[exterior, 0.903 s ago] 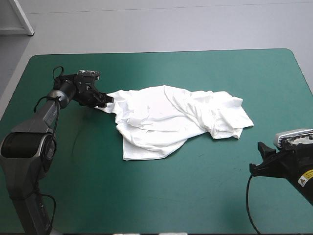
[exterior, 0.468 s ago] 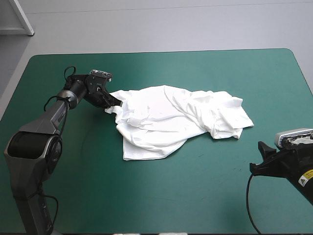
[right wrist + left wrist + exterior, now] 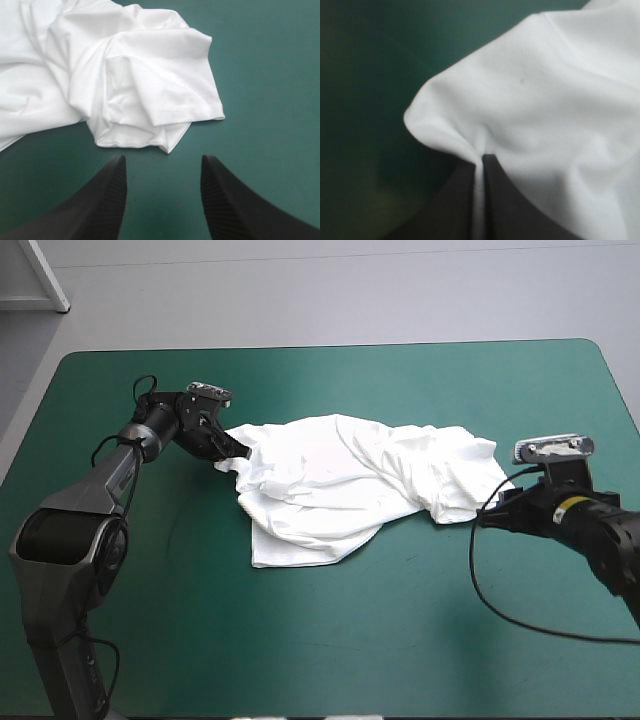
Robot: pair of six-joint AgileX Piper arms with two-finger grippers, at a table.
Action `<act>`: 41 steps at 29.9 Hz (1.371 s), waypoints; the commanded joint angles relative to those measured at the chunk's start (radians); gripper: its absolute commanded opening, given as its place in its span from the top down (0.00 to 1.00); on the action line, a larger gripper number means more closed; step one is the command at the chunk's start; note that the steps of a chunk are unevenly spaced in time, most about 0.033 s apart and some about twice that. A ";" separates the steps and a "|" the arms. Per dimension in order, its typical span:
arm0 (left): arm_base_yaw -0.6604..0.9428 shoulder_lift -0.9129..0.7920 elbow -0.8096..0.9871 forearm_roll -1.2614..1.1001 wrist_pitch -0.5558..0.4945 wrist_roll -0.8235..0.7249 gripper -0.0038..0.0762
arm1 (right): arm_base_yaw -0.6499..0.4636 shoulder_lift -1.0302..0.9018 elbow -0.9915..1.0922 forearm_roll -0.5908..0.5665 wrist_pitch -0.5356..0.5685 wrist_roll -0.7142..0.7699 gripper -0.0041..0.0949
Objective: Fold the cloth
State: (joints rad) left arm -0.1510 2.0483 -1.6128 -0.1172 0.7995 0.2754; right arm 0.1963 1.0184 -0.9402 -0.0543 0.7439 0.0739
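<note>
Plain white short-sleeved fabric T-shirt (image 3: 350, 490), uniform teal-green table cover (image 3: 330, 640), black finely ribbed curved fingers of the right gripper (image 3: 162, 162) at its four o'clock, black fingers of the left gripper (image 3: 482, 160) at its ten o'clock.

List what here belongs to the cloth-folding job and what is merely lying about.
Belongs to the job:
- the white T-shirt, crumpled on the table
- the left tool, shut on one edge of it
- the right tool, open, just short of its other end

Merely there:
- the teal-green cover underneath; no other loose thing shows
</note>
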 commanded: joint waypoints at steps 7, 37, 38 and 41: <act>-0.004 -0.029 -0.011 -0.009 0.066 0.004 0.93 | -0.295 0.208 -0.066 0.434 -0.149 -0.343 0.52; -0.004 -0.029 -0.011 -0.025 0.079 0.016 0.93 | -0.268 0.661 -0.088 0.440 -0.311 -0.469 0.44; -0.004 -0.029 -0.011 -0.025 0.081 0.016 0.93 | -0.268 0.676 -0.088 0.440 -0.311 -0.467 0.44; -0.004 -0.029 -0.011 -0.025 0.083 0.016 0.93 | -0.268 0.700 -0.088 0.442 -0.296 -0.467 0.45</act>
State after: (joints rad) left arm -0.1510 2.0490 -1.6169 -0.1236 0.8077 0.2937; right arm -0.0741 1.7072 -1.0207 0.3813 0.4281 -0.3997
